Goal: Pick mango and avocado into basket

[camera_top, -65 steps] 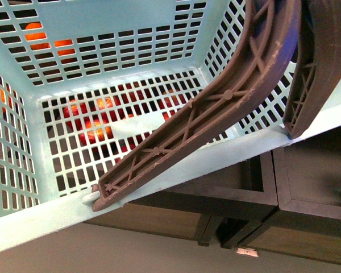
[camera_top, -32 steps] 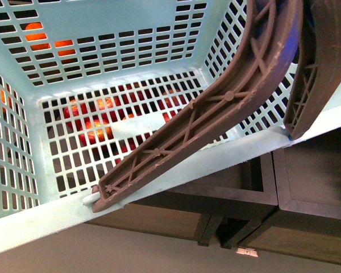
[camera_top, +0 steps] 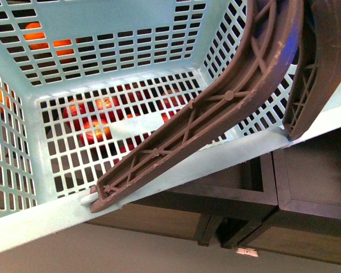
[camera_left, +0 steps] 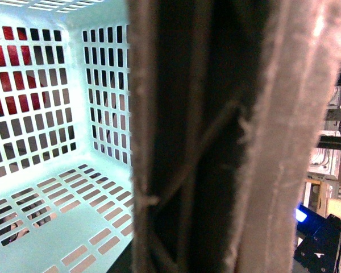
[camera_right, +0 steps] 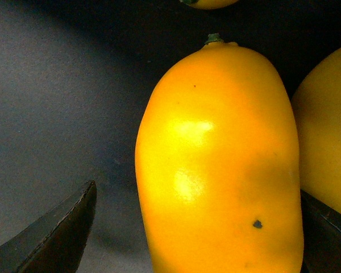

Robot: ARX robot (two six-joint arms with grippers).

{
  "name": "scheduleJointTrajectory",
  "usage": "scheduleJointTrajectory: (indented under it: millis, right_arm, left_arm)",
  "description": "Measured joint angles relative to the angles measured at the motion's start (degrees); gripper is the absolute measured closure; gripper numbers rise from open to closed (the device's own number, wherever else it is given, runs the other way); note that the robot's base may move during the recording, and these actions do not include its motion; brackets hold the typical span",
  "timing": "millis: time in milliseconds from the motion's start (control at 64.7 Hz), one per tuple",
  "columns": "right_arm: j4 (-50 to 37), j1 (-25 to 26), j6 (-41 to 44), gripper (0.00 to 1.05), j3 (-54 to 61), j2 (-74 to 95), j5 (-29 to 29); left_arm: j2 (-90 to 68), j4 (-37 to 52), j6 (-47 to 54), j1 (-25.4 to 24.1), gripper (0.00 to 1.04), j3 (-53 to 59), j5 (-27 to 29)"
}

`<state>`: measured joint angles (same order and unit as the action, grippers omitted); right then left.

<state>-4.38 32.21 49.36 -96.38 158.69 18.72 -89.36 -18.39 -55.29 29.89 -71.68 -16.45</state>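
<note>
The turquoise basket [camera_top: 176,170] fills the front view, tilted, with its two brown ribbed handles [camera_top: 216,108] crossing in front. Its inside is empty. My left gripper is shut on the basket; in the left wrist view only a brown handle [camera_left: 216,142] shows close up, beside the basket's slotted walls [camera_left: 34,114], and the gripper's fingers are hidden. In the right wrist view a smooth yellow-orange mango [camera_right: 219,165] lies between the open fingers of my right gripper [camera_right: 196,239], one dark fingertip [camera_right: 57,233] apart from it at one side, the other [camera_right: 324,233] close at the opposite side. The avocado is out of view.
Red and orange fruit [camera_top: 91,122] shows through the basket's slots. Dark shelf compartments [camera_top: 284,193] sit below the basket's rim. A second yellow fruit [camera_right: 329,142] lies right beside the mango, and another [camera_right: 207,3] lies beyond its stem end, on a dark surface [camera_right: 62,102].
The basket has shifted very slightly in the front view; nothing else has visibly changed.
</note>
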Motion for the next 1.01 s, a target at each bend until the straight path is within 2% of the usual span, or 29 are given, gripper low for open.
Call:
scheduleJointTrajectory:
  millis: [93, 340, 433, 711, 1005]
  right_arm:
    - [-0.1, -0.1, -0.8, 0.09, -0.5, 0.4, 0.0]
    - [-0.6, -0.2, -3.1, 0.38, -0.2, 0.5, 1.0]
    - [-1.3, 0.1, -4.6, 0.44, 0.7, 0.3, 2.6]
    - [-8.8, 0.5, -10.4, 0.46, 10.8, -5.4, 9.0]
    - [-21.4, 1.4, -20.6, 0.46, 32.3, -28.2, 20.2]
  left_arm:
    - [0.0, 0.0, 0.0, 0.0, 0.91, 0.0, 0.0]
    - [0.0, 0.0, 0.0, 0.0, 0.91, 0.0, 0.0]
    - [0.0, 0.0, 0.0, 0.0, 0.91, 0.0, 0.0]
    - [0.0, 0.0, 0.0, 0.0, 0.91, 0.0, 0.0]
    - [0.0, 0.0, 0.0, 0.0, 0.91, 0.0, 0.0]
